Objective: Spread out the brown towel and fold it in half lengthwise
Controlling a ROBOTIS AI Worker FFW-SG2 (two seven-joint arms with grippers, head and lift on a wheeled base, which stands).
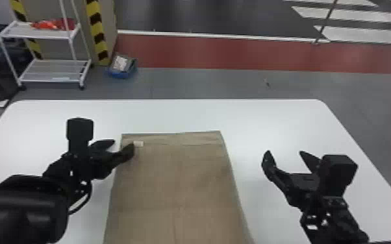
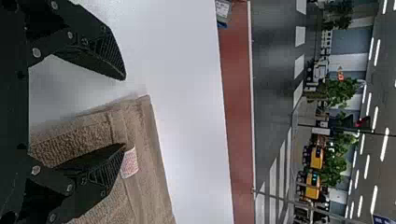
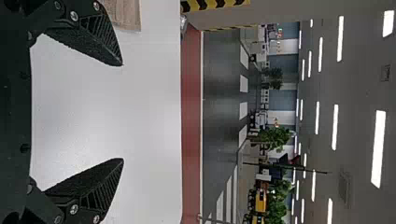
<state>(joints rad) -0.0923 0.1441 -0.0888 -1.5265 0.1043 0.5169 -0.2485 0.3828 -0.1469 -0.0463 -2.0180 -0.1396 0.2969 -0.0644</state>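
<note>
Brown towel (image 1: 175, 181) flat on smooth white tabletop (image 1: 285, 123), long axis running near to far, short edge facing far side. Cloth nubbly, lightly creased; pale tag (image 1: 138, 143) near far left corner. Left pincer (image 1: 122, 146) parted by that corner, grasping nothing. Right pincer (image 1: 284, 153) wide open, empty, right of towel.

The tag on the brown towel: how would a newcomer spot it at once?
Start at the white table; the brown towel lies on it. Look near the towel's far left corner, by the left gripper. The tag is the small pale rectangle with reddish marks, against brown cloth.
</note>
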